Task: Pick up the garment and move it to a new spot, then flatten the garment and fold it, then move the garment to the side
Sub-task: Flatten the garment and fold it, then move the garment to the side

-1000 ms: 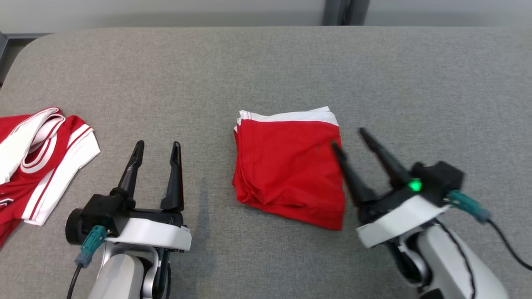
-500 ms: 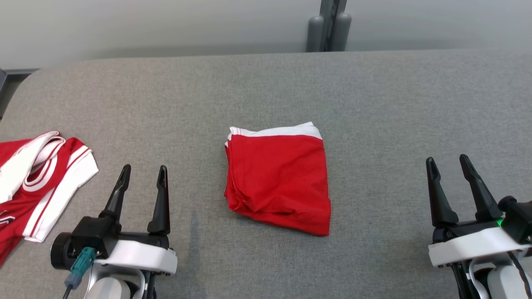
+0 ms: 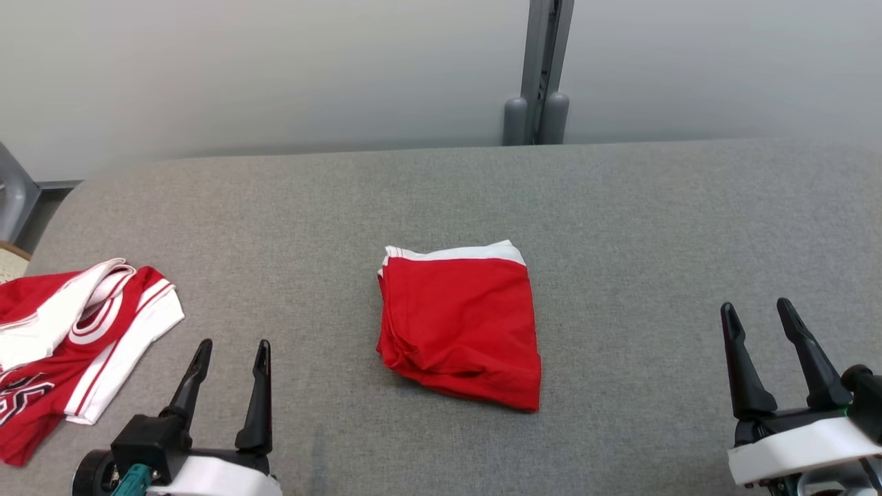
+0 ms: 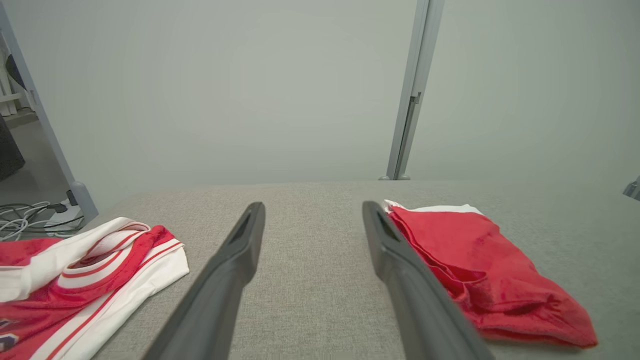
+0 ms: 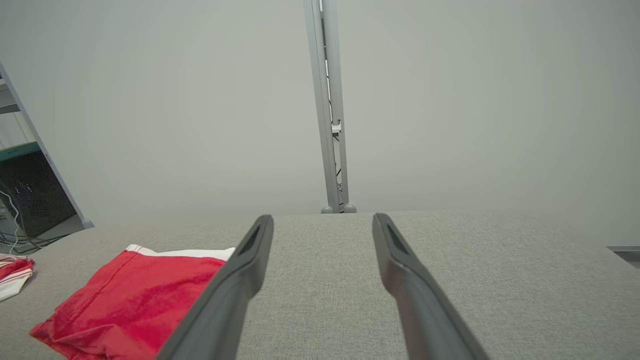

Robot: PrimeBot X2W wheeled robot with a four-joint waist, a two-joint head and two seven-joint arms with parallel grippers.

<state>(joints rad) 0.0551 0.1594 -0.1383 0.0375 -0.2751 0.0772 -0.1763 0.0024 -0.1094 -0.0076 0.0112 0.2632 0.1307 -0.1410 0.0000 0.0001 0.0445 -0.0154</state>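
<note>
I had one grey, fabric-covered tabletop (image 3: 620, 227) in front of me, running from edge to edge of the head view, with one pale wall (image 3: 275, 69) behind it. Two pieces of clothing lay on it. The bigger one, a red and white jersey (image 3: 76, 344), lay rumpled and unfolded at the left edge. The other was the garment (image 3: 458, 331), red with a white band along its far edge. It sat folded into a rough rectangle at the middle of the tabletop, well apart from the jersey, with nothing touching it. I counted two grippers, both with fingers spread wide and holding nothing. The left gripper (image 3: 234, 344) was near me between the jersey and the garment, and the right gripper (image 3: 754, 304) was well off to the garment's right. One grey post (image 3: 542, 69) stood behind the tabletop's far edge.
</note>
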